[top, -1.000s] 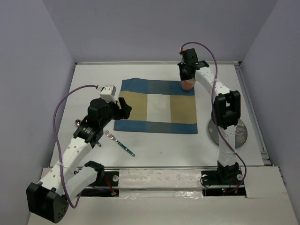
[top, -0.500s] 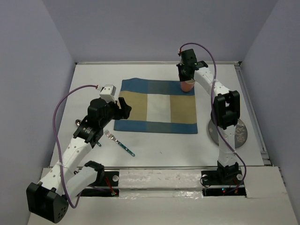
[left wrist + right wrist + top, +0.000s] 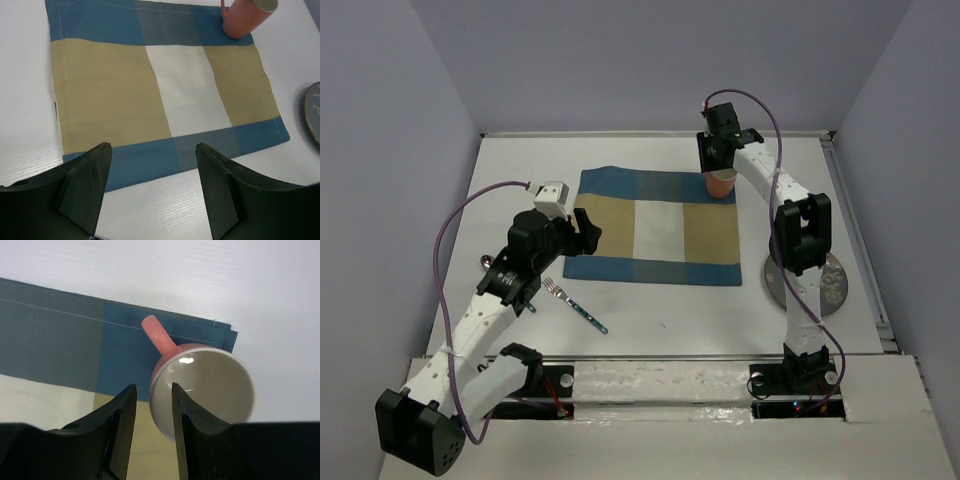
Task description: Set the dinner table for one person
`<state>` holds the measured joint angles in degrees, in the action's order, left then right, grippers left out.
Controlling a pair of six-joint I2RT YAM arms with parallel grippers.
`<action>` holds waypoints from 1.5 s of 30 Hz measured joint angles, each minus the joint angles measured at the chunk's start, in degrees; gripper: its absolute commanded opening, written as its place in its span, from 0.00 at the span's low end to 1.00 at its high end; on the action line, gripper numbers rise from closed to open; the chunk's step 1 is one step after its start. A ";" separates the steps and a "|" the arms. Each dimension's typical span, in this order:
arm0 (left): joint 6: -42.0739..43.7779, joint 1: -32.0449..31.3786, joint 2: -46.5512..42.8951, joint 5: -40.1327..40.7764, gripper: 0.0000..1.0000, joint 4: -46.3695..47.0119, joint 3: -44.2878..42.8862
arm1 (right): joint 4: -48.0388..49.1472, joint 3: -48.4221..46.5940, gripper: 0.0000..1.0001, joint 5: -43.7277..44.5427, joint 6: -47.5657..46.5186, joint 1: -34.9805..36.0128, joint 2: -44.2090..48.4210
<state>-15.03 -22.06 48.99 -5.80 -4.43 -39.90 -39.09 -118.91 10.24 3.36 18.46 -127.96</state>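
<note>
A pink mug (image 3: 721, 183) with a pale inside stands upright on the far right corner of the blue, tan and white checked placemat (image 3: 653, 225), on the white dinner table (image 3: 670, 310). My right gripper (image 3: 719, 168) is directly above it. In the right wrist view the gripper (image 3: 153, 387) is open, one finger inside the mug (image 3: 205, 385) and one outside, with a gap to the wall. My left gripper (image 3: 588, 228) is open and empty over the placemat's near left edge (image 3: 152, 150). The mug shows in the left wrist view (image 3: 245, 19).
A fork (image 3: 572, 304) with a blue handle lies on the table near the left arm. A spoon tip (image 3: 484, 262) shows beside that arm. A grey plate (image 3: 835, 285) lies to the right, partly behind the right arm; its edge shows in the left wrist view (image 3: 314, 115).
My right wrist has shifted slightly over the mug. The mug stays on the placemat's corner. The left arm has not moved.
</note>
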 measured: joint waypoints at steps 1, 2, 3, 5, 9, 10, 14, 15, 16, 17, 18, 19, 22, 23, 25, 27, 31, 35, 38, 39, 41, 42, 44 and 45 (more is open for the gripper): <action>0.00 -0.15 -0.04 0.00 0.79 0.00 0.00 | 0.00 0.00 0.40 0.00 0.37 0.00 0.13; 0.00 -0.44 -0.09 0.00 0.79 -0.04 0.00 | -0.02 0.02 0.40 0.07 1.09 0.00 0.61; 0.02 -0.81 -0.15 0.07 0.79 -0.07 0.00 | 0.24 0.61 0.40 0.24 2.25 0.00 1.49; 0.04 -1.68 -0.61 0.07 0.80 -0.15 0.00 | 1.16 3.76 0.40 0.57 3.93 -0.02 4.79; 0.11 -4.22 -2.62 0.13 0.81 -0.17 0.00 | 5.81 20.02 0.38 1.66 10.01 -1.33 20.31; 0.17 -5.22 -3.39 0.22 0.81 -0.15 0.00 | 8.46 26.95 0.37 2.10 12.35 -2.23 26.73; 0.48 -9.51 -6.23 0.24 0.83 -0.20 0.00 | 14.36 48.89 0.36 2.91 20.76 -11.13 48.17; 0.61 -10.40 -6.80 0.26 0.83 -0.22 0.00 | 15.08 53.22 0.36 2.82 22.88 -14.67 51.89; 0.70 -11.45 -7.82 0.37 0.84 -0.24 0.00 | 15.76 59.25 0.38 2.84 25.62 -20.24 56.89; 0.83 -12.61 -8.68 0.59 0.84 -0.37 0.00 | 16.39 62.25 0.38 3.28 26.71 -22.84 58.95; 0.90 -13.22 -9.35 0.85 0.84 -0.52 0.00 | 16.92 67.04 0.47 3.37 28.83 -27.67 61.86; 1.05 -14.08 -10.27 1.27 0.84 -0.72 0.00 | 16.94 71.25 0.54 3.28 30.67 -31.41 64.00; 1.11 -15.87 -12.37 2.16 0.84 -1.05 0.00 | 14.12 79.76 0.70 3.78 35.06 -38.80 68.52; 1.14 -16.35 -12.85 2.58 0.84 -1.09 0.00 | 12.96 81.46 0.75 4.00 36.74 -40.85 69.83; 1.16 -17.00 -13.40 2.93 0.85 -1.16 0.00 | 11.30 82.75 0.76 5.01 38.64 -43.08 71.45; 1.18 -17.77 -13.90 3.30 0.85 -1.27 0.00 | 11.10 83.71 0.79 5.81 40.72 -45.64 73.11; 1.22 -18.93 -15.10 3.56 0.85 -1.53 0.00 | 11.02 85.99 0.79 5.84 42.97 -51.49 73.18; 1.22 -19.93 -15.85 3.98 0.86 -1.57 0.00 | 10.69 88.41 0.80 3.98 43.15 -56.46 71.91; 1.25 -20.79 -15.98 4.17 0.86 -1.62 0.00 | 10.49 89.07 0.80 1.95 42.84 -57.33 71.52; 1.25 -21.03 -15.98 4.24 0.86 -1.64 0.00 | 10.64 89.11 0.80 0.85 42.73 -57.57 71.36; 1.27 -21.38 -15.98 4.35 0.86 -1.68 0.00 | 11.76 89.61 0.80 -1.31 42.75 -57.92 70.79; 1.27 -21.38 -15.98 4.39 0.85 -1.68 0.00 | 12.39 90.12 0.80 -2.14 42.77 -58.14 70.55; 1.29 -21.40 -15.98 4.52 0.85 -1.77 0.00 | 15.19 92.21 0.80 -5.38 42.99 -58.69 69.51; 1.27 -21.40 -15.96 4.59 0.85 -1.88 0.00 | 17.29 93.66 0.80 -7.56 43.65 -58.95 68.59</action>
<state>-13.76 -43.46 33.04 -1.21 -6.31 -39.90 -21.80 -25.26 2.68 47.00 -40.49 -59.37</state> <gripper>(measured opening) 0.855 0.796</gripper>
